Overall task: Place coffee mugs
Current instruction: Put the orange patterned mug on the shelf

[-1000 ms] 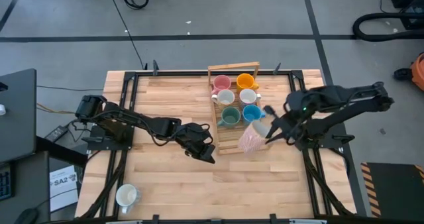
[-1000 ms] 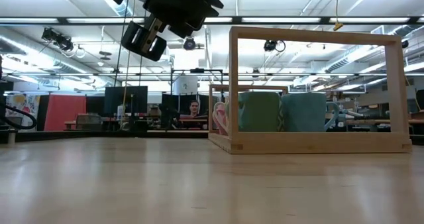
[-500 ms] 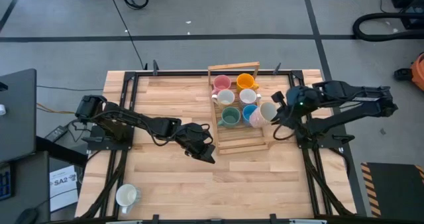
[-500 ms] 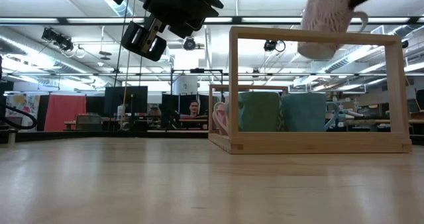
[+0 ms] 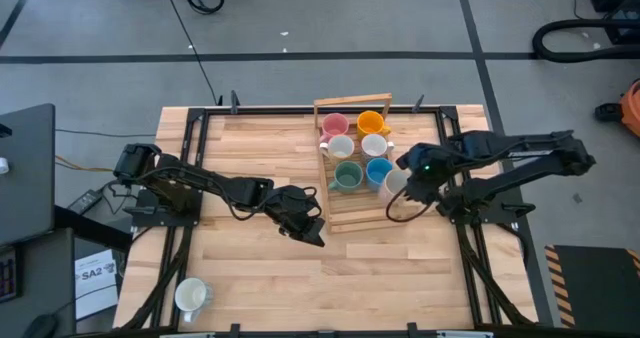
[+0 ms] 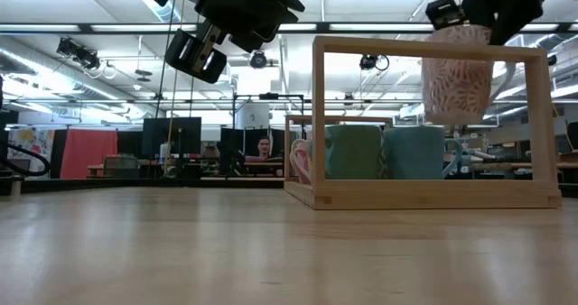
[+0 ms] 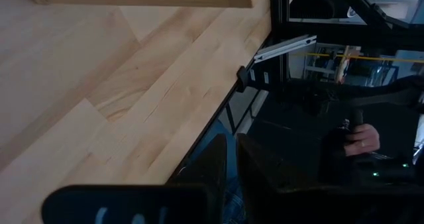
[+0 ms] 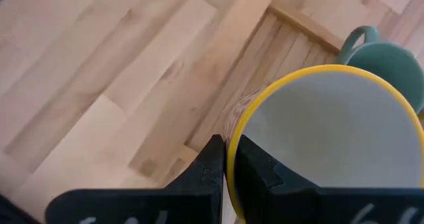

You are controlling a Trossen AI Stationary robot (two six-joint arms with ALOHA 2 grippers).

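So right now my right gripper (image 8: 225, 159) is pinched onto the rim of a white mug (image 5: 396, 183) with a yellow edge and a pink leafy pattern on the outside. My fingers are clamped on its wall, one inside and one outside. The mug hangs upright in the air, just above the wooden rack (image 5: 352, 210), at the rack's right side next to the blue mug (image 5: 378, 170). From table height you can see it dangling behind the rack's top rail (image 6: 424, 45), bottom clear of the tray floor.

Inside the rack: pink mug (image 5: 334, 126) and orange mug (image 5: 370, 123) at the far end, two white ones (image 5: 338, 146) (image 5: 374, 145) in the middle row, then the green mug (image 5: 346, 176) and the blue one. The near part of the rack is bare slats.

One more white mug (image 5: 190, 296) sits well apart at the near left corner of the table (image 5: 250, 268).

My left gripper (image 5: 312, 231) hovers above the table just left of the rack, fingers closed together, holding nothing.
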